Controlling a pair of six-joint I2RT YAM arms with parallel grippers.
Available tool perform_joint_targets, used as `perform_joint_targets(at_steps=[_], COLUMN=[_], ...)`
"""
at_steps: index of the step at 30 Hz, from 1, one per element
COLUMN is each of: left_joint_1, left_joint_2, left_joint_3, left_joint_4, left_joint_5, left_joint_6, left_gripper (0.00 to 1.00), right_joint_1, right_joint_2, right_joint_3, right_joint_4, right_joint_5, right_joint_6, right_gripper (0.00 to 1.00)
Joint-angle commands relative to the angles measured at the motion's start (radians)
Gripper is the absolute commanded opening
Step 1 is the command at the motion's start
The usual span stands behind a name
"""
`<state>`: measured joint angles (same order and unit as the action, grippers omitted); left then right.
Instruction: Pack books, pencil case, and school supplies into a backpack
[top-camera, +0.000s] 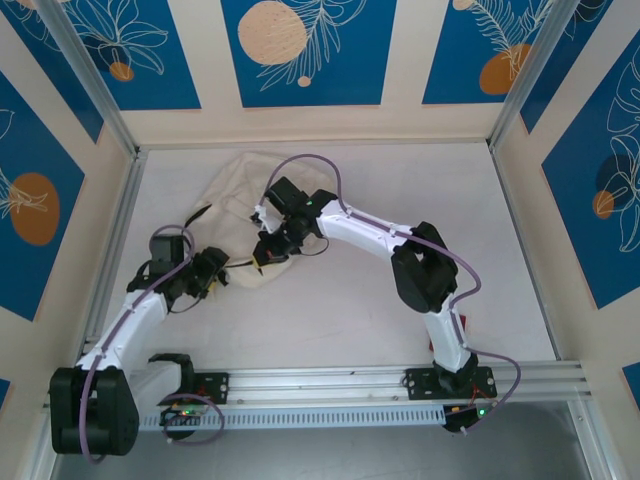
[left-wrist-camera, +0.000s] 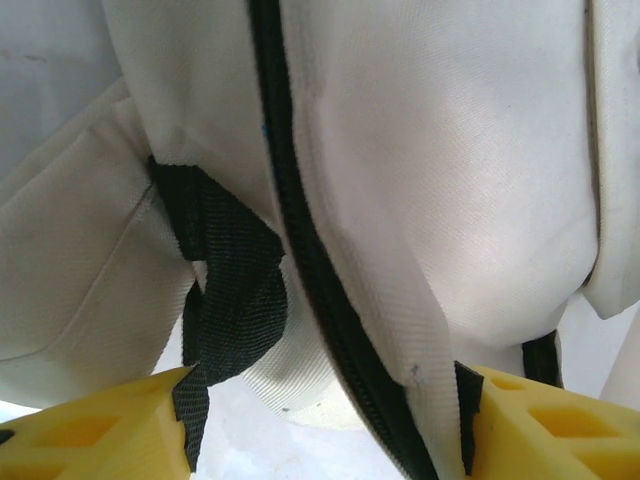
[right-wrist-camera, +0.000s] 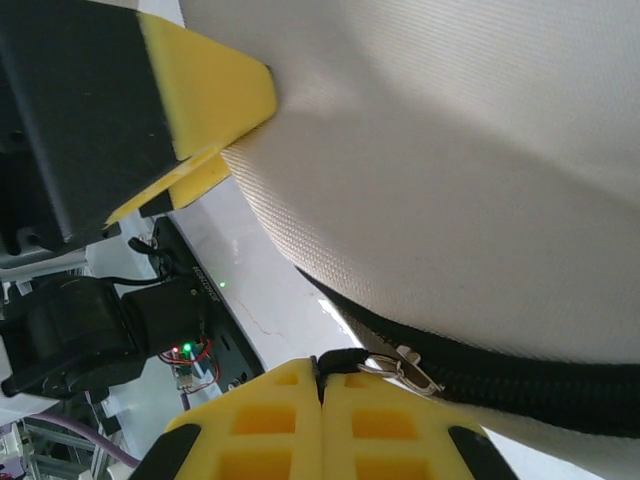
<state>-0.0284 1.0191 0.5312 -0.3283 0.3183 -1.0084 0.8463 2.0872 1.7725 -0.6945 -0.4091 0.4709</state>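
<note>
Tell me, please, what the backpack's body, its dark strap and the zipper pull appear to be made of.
The backpack body looks like cream woven cloth, matte, probably cotton canvas; the fine diagonal ribs show clearly. The strap is black webbing, likely nylon or polyester, with a coarse ribbed weave. The zipper pull is apparently metal, going by its silvery glint.

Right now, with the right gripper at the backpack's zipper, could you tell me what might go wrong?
The right gripper pinches the zipper pull only at its fingertips, so it may slip out when pulled. The backpack fabric lies slack and folded beside the zipper, so it could snag. The left gripper sits close by; the two could collide.
</note>
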Motion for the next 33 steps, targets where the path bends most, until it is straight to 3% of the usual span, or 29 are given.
perform_joint_targets(at_steps=[1,9,17,24,33], left_joint_1=[0.0,-0.007,-0.007,-0.007,-0.006], left_joint_2=[0.021,0.096,0.104,0.098,0.073], left_joint_3=[-0.004,0.011,0.025,0.031,0.026], left_joint_4=[0.078,0.11,0.037,-0.006,-0.04], left_joint_5=[0.02,-0.019,-0.12,-0.15,-0.156], left_joint_6=[-0.032,-0.023,0.026,0.054,0.073], left_gripper=[0.63,0.35,0.1,0.03,0.01], right_joint_1=[0.03,0.061,0.016,-0.068,-0.145], right_joint_2=[0.006,-0.039,-0.134,-0.139,-0.076], right_joint_3=[0.049,0.023,-0.072,-0.084,-0.038], right_joint_4=[0.006,-0.066,-0.143,-0.23,-0.268], right_joint_5=[-0.091,-0.086,0.099,0.333,0.491], right_joint_6=[0.002,-0.042,-0.06,-0.075,-0.061], right_gripper=[0.0,0.0,0.0,0.0,0.0])
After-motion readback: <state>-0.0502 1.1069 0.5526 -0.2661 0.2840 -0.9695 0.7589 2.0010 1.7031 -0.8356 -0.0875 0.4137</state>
